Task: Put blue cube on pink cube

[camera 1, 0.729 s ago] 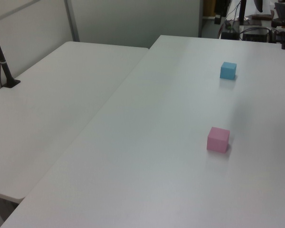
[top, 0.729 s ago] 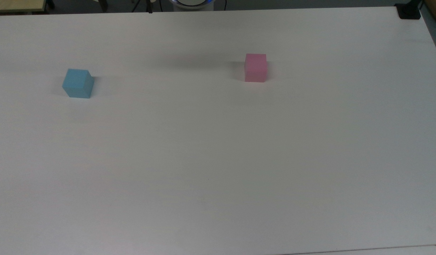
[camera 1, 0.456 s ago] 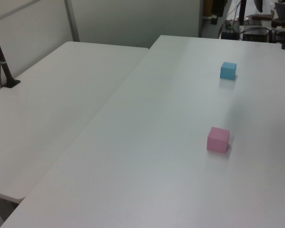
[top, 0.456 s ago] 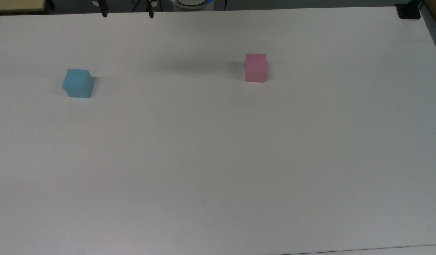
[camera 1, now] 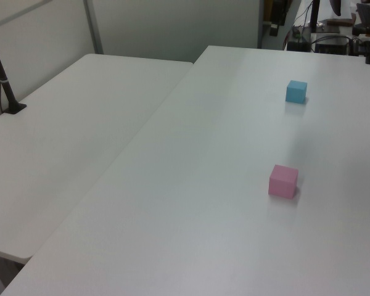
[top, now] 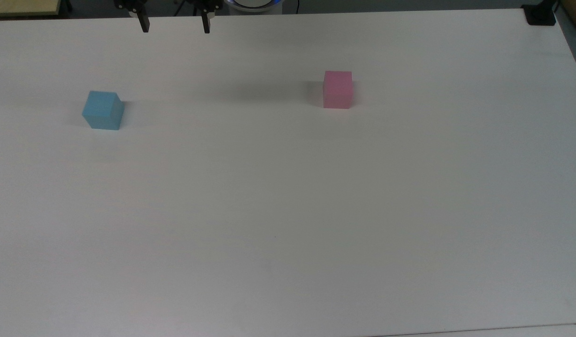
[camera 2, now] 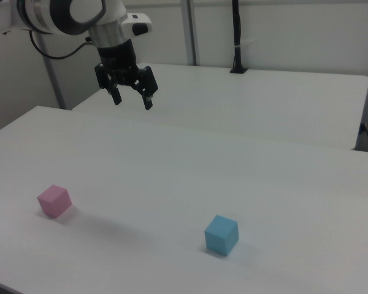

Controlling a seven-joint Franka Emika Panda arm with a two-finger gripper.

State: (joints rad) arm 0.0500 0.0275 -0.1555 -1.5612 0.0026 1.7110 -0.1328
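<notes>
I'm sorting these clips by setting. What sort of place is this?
Most likely a robotics lab or workshop: a robot arm with an open gripper hangs over plain white tables bearing just a blue cube and a pink cube, with cables and equipment at the far edge.

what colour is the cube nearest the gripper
Light blue: the blue cube lies closer to the gripper, best seen in the top view.

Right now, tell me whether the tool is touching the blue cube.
Apart. In the right view the tool hangs open, high above the table, with bare tabletop between it and the blue cube.
</notes>
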